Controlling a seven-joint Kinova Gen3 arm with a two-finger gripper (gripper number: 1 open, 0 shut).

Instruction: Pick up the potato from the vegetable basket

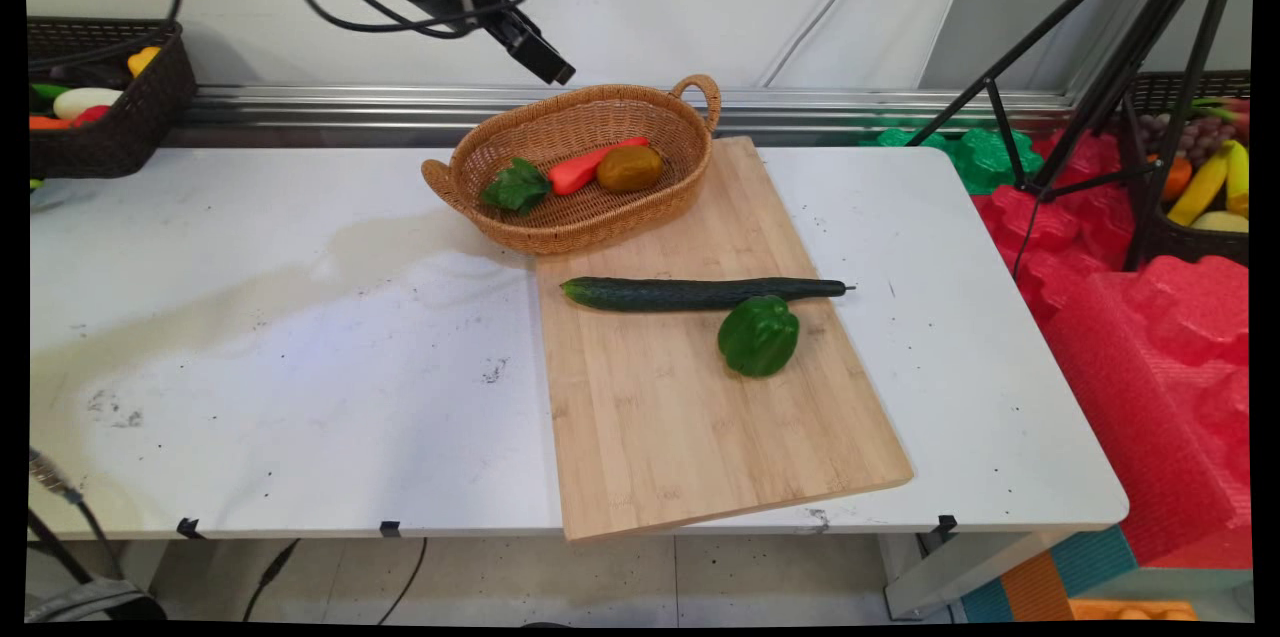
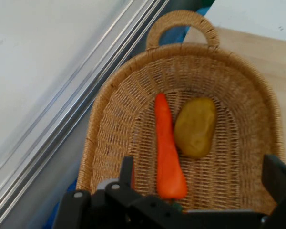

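White worktop [image 1: 250,367], scuffed and grey-stained, bearing a pale wooden cutting board [image 1: 680,437] that overhangs its near edge. On the board's middle, a glossy green pepper [image 1: 758,337], just beside a long dark cucumber [image 1: 700,293] lying crosswise. At the board's far left corner, a tan wicker basket [image 1: 560,227] with two loop handles, partly on the board, holding an orange carrot [image 1: 585,167], a brownish-yellow potato [image 1: 629,168] touching it, and a leafy green piece [image 1: 516,185]. Above the basket's far rim, well clear of it, the black gripper [image 1: 552,65], fingers spread wide and pinching nothing. Past the worktop's far left corner, a dark basket [image 1: 150,107] of mixed vegetables.
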